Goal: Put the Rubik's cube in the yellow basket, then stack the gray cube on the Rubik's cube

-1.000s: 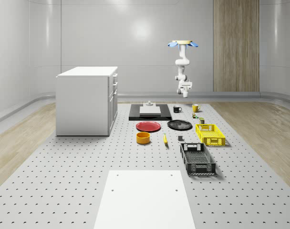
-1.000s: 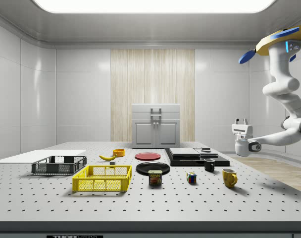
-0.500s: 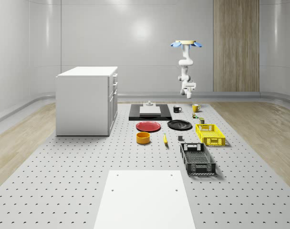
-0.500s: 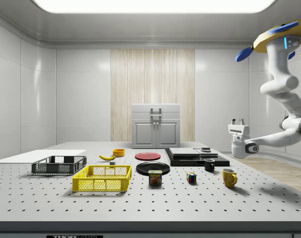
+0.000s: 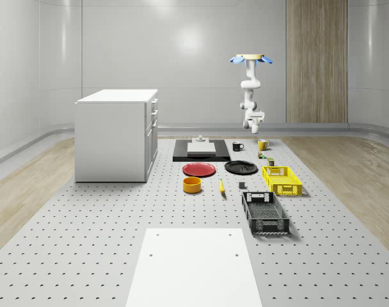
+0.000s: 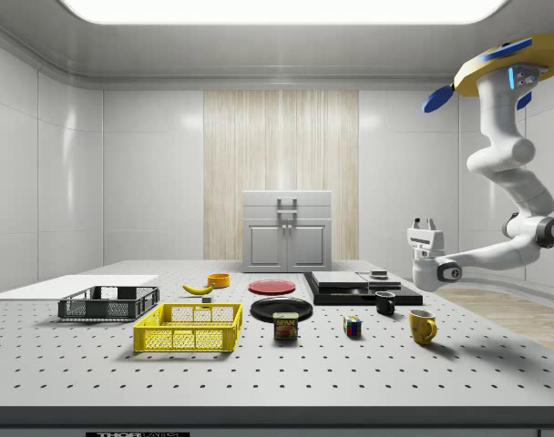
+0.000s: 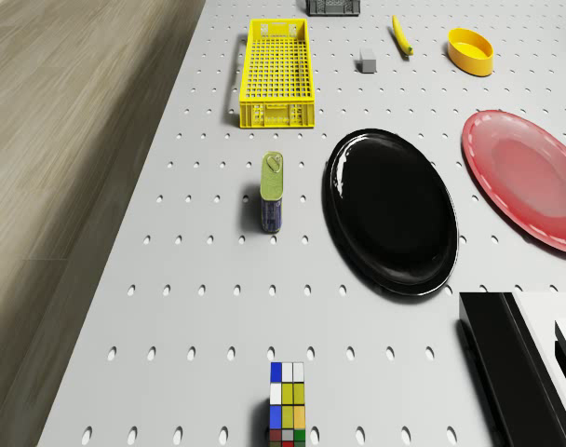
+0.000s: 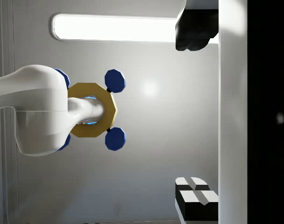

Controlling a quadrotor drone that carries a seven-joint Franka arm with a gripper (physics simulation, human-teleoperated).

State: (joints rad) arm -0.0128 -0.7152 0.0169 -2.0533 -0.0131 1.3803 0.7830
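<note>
- A black basket (image 5: 265, 213) lies nearest, by the right edge of the perforated surface (image 5: 86, 217) in the whole-scene view.
- Just behind it sits the yellow basket (image 5: 282, 180), lengthwise along that same right edge, with nothing inside.
- The gray cube (image 5: 242, 186) rests on the surface between the yellow basket and a banana (image 5: 221, 186), apart from both.
- Farther back, a can (image 7: 273, 192) lies beside a black plate (image 5: 240, 167).
- The Rubik's cube (image 6: 352, 326) stands on the surface beyond the can, toward the far right corner, well apart from the yellow basket.
- A yellow mug (image 6: 422, 325) stands past the Rubik's cube, close to the far edge.
- The end effector (image 6: 426, 221) hangs in the air above the yellow mug, fingers pointing up and spread wide, holding nothing.
- The drone (image 5: 250, 59) hovers high over the far right corner of the surface, its arm bending down to the end effector.
</note>
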